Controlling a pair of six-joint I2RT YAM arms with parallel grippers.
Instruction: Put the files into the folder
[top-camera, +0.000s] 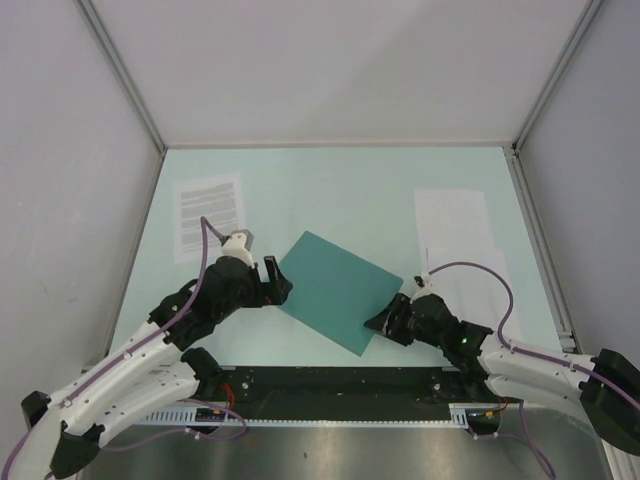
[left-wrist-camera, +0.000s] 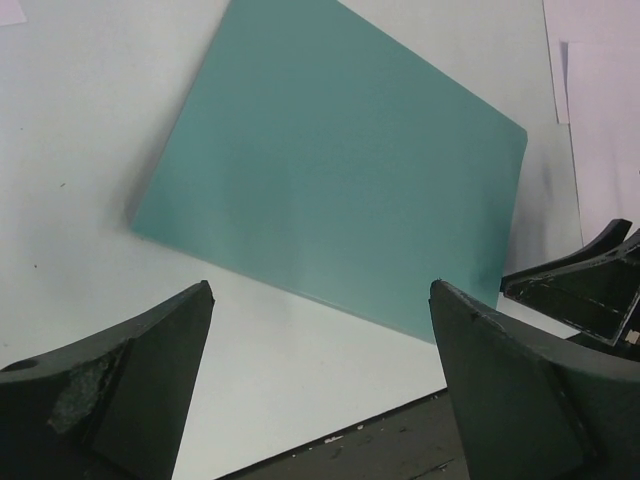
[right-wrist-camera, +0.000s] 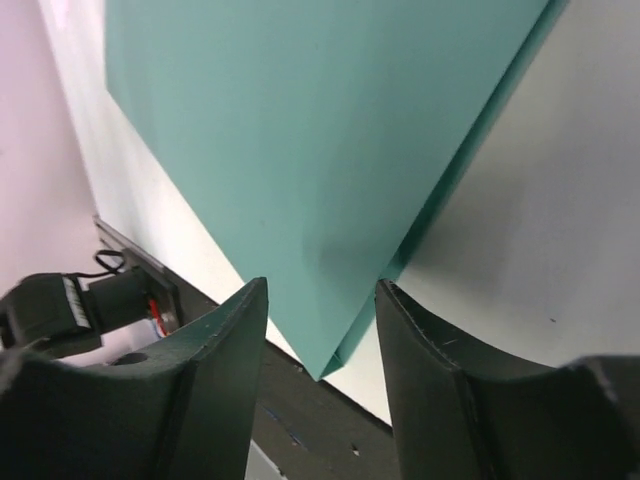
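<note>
Opening seemed to be the step in hand, since the folder (top-camera: 330, 290) lay shut and flat, turned at an angle, in the middle of the table (top-camera: 330, 180), with neither of the files in it. The printed sheet (top-camera: 209, 215) lay well apart at the far left, and the two nearly blank sheets (top-camera: 455, 225) at the far right. The left gripper (top-camera: 278, 285) hung just beside the folder's left corner, jaws spread wide and holding nothing. The right gripper (top-camera: 385, 322) was low at the near right corner; in its wrist view the jaws stood partly apart with that corner in the gap between them, and no pinch showed. The next move probably called for catching only the top cover at that corner and lifting it, while the left gripper pressed the lower leaf down so the folder would not slide on the smooth tabletop. The risk was seizing both leaves together.
</note>
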